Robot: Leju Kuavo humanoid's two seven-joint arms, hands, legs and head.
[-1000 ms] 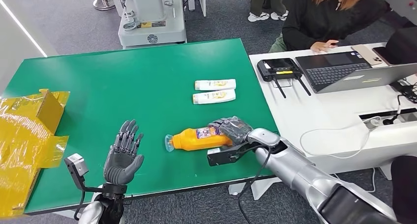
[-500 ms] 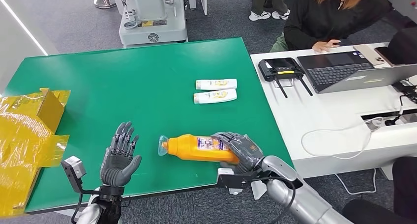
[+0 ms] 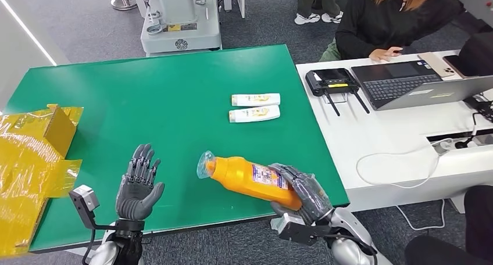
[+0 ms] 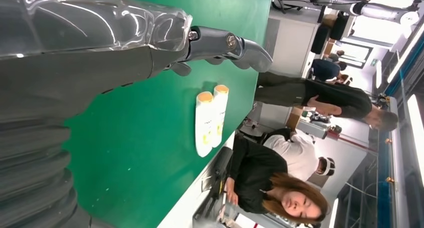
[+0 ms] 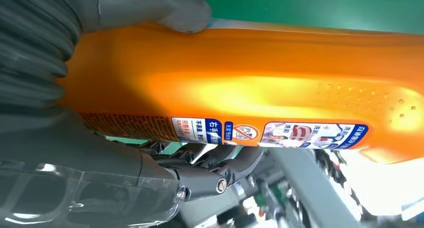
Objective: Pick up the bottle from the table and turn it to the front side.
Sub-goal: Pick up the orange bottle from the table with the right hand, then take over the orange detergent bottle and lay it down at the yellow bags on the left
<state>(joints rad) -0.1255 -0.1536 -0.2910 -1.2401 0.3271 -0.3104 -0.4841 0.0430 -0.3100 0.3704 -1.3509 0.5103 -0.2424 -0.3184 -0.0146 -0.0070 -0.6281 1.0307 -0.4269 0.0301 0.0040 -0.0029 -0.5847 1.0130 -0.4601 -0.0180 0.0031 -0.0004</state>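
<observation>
An orange bottle [image 3: 247,176] with a clear cap and a blue label is lifted off the green table [image 3: 163,102] near its front edge, tilted with the cap up and to the left. My right hand [image 3: 302,192] grips its lower end; in the right wrist view the thumb [image 5: 160,8] presses one side of the orange bottle [image 5: 240,88] and the dark fingers [image 5: 215,168] wrap the other. My left hand [image 3: 138,183] stands over the front left of the table, fingers spread, holding nothing, a short way left of the cap.
Two white tubes [image 3: 254,107] lie side by side at the table's right middle. Crumpled yellow wrapping [image 3: 32,160] covers the left edge. A white desk [image 3: 401,125] with a laptop and cables stands to the right, where a person [image 3: 389,15] sits.
My right hand has drawn the bottle back toward the table's front edge and raised it, tilting the cap end upward. The left hand has barely shifted.
</observation>
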